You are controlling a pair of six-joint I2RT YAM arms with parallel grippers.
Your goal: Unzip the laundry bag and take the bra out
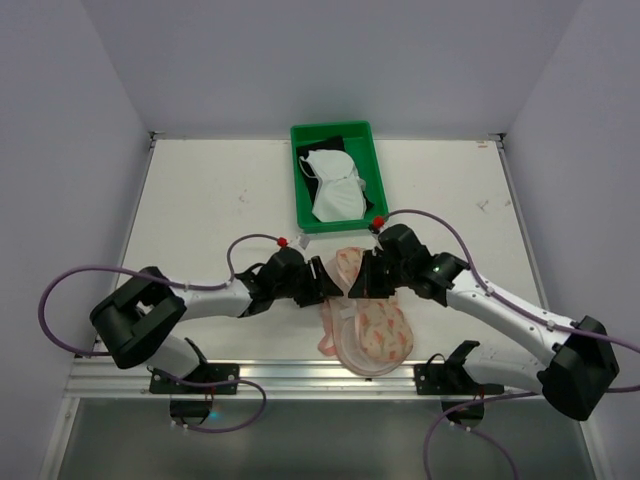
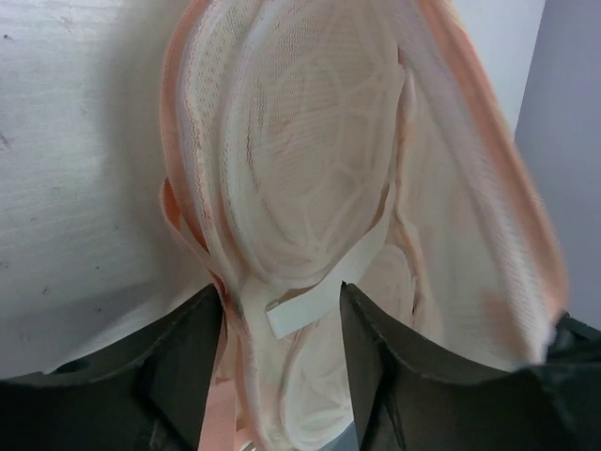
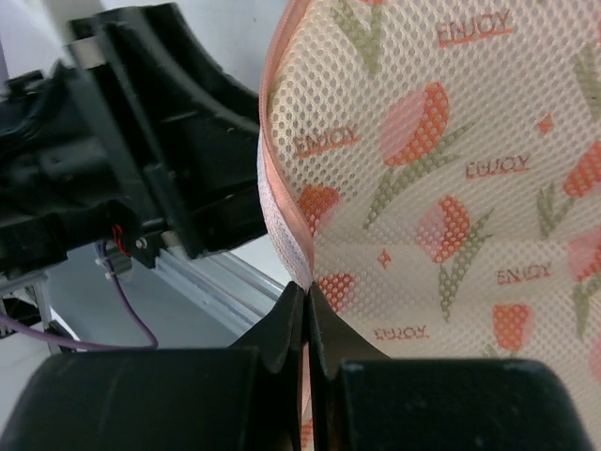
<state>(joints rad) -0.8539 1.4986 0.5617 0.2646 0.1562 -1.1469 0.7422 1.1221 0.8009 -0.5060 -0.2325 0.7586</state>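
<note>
The laundry bag (image 1: 368, 325), pink with orange-red flower print, lies near the table's front edge. Its upper lobe is raised between my two grippers. My right gripper (image 1: 372, 270) is shut on the bag's pink zipper edge; in the right wrist view the gripper (image 3: 308, 301) pinches that edge, with the printed mesh (image 3: 451, 188) to the right. My left gripper (image 1: 322, 280) is at the bag's left side. In the left wrist view the gripper (image 2: 282, 319) has its jaws apart around the bag's pink-edged mesh rim (image 2: 174, 188) and its white label.
A green plastic tray (image 1: 300, 200) stands behind the bag at the table's middle back, holding a white bra (image 1: 335, 190) and something black. The metal rail (image 1: 280, 375) of the table's front edge runs just below the bag. Grey walls enclose the table.
</note>
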